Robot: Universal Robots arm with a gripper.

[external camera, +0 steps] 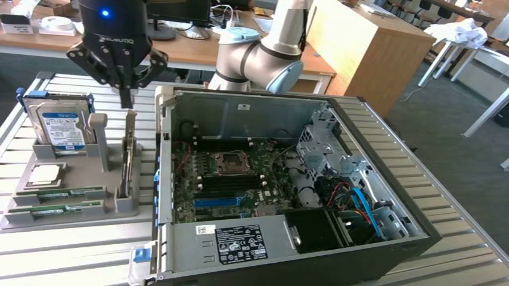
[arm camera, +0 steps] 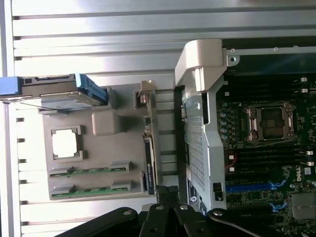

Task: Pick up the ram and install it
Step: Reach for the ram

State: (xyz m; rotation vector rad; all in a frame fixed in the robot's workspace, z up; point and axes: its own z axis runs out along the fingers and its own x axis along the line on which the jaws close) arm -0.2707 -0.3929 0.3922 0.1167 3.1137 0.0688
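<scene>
Exterior view's left first: grey tray (external camera: 47, 221) carries the hard drive (external camera: 59, 128) upright; two alike green sticks stand on edge in its slots; I take the ram (external camera: 64, 193) as the one nearer the drive, not certain; it's seated, not lifted. The gripper (external camera: 127, 100) hangs over the upright card (external camera: 130, 155), apart from the ram; jaws look pinched together on nothing. A clean pick, I judge, needs them spread, set across the stick's broad faces, mid-length, straight descent. Open case (external camera: 318, 107) further right; memory slots (external camera: 238, 186) look unfilled.
</scene>
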